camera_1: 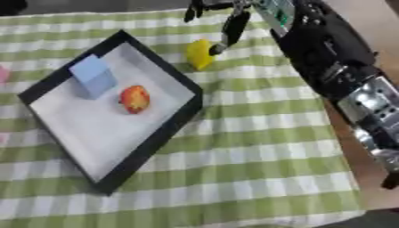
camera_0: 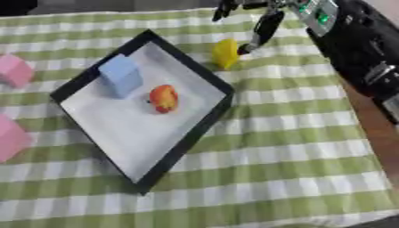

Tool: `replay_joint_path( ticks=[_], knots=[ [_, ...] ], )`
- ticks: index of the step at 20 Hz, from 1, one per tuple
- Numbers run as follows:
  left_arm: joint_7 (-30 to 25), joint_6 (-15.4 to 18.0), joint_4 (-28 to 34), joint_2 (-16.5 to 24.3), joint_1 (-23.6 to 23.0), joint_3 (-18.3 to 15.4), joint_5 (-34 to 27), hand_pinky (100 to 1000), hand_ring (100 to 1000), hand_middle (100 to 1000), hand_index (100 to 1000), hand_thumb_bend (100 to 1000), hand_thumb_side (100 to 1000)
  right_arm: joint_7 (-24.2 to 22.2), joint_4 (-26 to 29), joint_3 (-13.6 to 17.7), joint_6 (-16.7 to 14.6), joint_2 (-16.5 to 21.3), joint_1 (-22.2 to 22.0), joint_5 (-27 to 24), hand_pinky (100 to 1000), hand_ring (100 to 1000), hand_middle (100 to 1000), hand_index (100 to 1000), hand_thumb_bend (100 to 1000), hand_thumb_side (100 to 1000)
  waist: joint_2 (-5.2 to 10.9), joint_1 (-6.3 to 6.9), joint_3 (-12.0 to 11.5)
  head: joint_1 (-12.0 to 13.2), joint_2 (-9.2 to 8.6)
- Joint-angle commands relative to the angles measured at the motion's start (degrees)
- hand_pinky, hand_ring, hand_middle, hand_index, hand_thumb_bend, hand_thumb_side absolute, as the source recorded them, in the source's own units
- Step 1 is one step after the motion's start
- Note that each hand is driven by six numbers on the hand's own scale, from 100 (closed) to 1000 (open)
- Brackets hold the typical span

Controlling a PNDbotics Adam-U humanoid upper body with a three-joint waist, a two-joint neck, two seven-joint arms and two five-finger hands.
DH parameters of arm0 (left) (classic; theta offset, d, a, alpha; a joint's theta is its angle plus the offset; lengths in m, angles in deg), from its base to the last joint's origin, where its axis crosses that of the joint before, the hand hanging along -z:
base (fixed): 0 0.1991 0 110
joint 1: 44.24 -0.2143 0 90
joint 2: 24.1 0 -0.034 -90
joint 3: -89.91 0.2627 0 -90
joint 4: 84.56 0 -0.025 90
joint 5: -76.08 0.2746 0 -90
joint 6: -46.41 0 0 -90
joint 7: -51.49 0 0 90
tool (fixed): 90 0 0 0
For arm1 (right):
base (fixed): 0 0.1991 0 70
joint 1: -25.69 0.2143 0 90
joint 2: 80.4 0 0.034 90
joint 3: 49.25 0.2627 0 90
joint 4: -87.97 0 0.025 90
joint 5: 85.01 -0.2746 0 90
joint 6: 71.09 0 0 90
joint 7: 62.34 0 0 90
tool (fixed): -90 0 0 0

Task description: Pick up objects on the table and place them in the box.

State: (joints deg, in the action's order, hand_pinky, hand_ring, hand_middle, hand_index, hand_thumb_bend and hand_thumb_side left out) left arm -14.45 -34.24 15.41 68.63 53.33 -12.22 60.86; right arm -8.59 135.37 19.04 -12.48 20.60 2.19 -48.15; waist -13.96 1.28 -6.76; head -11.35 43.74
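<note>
A black-rimmed box point(camera_0: 195, 129) with a white floor lies askew on the checked cloth. Inside it stand a light blue block point(camera_0: 121, 75) and a red-orange fruit point(camera_0: 164, 98). Just outside the box's far right rim sits a yellow object point(camera_0: 225, 53). My right hand point(camera_0: 263, 27) reaches in from the upper right, fingers bent and spread, one fingertip touching the yellow object's right side. Two pink blocks lie left of the box, one point(camera_0: 14, 70) higher and one point(camera_0: 11, 137) lower. My left hand shows in neither view.
The green-and-white checked cloth point(camera_0: 280, 156) covers the table. My right arm point(camera_1: 335, 58) runs down the right side over the table's brown edge. A dark strip lies beyond the cloth's far edge.
</note>
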Motion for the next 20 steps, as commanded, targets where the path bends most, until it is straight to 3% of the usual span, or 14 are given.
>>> replay_joint_path(
  ticks=[1, 13, 20],
  knots=[
    [0.09, 0.02, 0.84, 1.68, 0.46, -0.33, 0.01, 811, 797, 837, 819, 120, 796, -6.24, -0.52, 0.75, -7.2, 0.22, 0.81, 1.16, 876, 843, 798, 871, 489, 163, 0.7, 0.3, -0.18, 0.02, -0.61],
    [0.02, -0.01, 0.85, 1.47, 0.51, -0.3, -0.07, 812, 797, 838, 819, 121, 797, -5.69, -3.56, 0.83, -8.96, -1.54, -0.48, 5.01, 868, 828, 750, 852, 487, 163, 0.48, 0.33, -0.33, 0.01, -0.58],
    [-0.09, -0.04, 0.87, 1.36, 0.58, -0.21, -0.11, 812, 798, 838, 819, 120, 798, -2.5, -4.99, 1.4, -8.28, -2.37, -1.17, 5.97, 842, 777, 649, 752, 480, 132, 0.48, 0.35, -0.31, 0.11, -0.62]
  ],
)
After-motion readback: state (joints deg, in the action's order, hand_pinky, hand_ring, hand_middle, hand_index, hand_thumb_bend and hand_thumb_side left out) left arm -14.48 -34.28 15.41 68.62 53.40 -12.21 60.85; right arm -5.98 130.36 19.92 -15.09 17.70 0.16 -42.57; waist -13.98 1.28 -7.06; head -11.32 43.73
